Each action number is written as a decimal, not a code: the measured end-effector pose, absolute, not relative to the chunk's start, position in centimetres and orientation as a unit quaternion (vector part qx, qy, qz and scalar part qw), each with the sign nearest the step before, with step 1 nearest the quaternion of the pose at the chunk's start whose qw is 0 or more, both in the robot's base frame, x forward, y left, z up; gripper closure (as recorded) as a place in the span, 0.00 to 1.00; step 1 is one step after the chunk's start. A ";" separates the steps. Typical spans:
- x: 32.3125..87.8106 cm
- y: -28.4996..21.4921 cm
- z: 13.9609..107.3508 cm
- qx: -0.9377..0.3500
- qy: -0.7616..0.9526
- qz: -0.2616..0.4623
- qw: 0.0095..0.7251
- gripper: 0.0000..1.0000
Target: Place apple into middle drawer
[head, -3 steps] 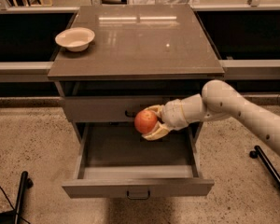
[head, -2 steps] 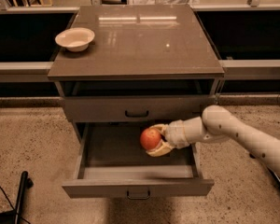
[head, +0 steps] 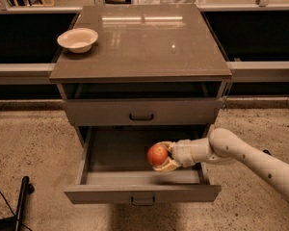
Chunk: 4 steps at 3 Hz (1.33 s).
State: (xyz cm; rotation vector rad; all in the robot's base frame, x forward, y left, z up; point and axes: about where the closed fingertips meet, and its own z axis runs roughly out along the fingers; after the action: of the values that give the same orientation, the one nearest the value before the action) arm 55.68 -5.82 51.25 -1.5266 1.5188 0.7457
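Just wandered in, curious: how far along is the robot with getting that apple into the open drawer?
Done: the middle drawer stands pulled open. In hand: the gripper, reaching in from the right, is shut on the apple and holds it over the drawer's inside. Left: letting the apple go there and drawing the arm out.

Your gripper (head: pixel 164 156) holds the apple (head: pixel 156 155) within the pulled-out middle drawer (head: pixel 115 153), toward its 3 o'clock side; a bowl (head: pixel 77 39) sits on the cabinet top (head: pixel 149 42) at 10 o'clock.
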 end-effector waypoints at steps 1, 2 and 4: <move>56.5 -5.7 49.9 -0.602 0.624 0.290 0.406 1.00; 58.2 -6.8 45.0 -0.574 0.666 0.287 0.381 1.00; 60.2 -6.8 38.4 -0.575 0.686 0.273 0.353 0.74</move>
State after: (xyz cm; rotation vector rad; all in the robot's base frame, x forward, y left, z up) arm 60.16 -6.80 38.37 -1.4871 1.7732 0.7053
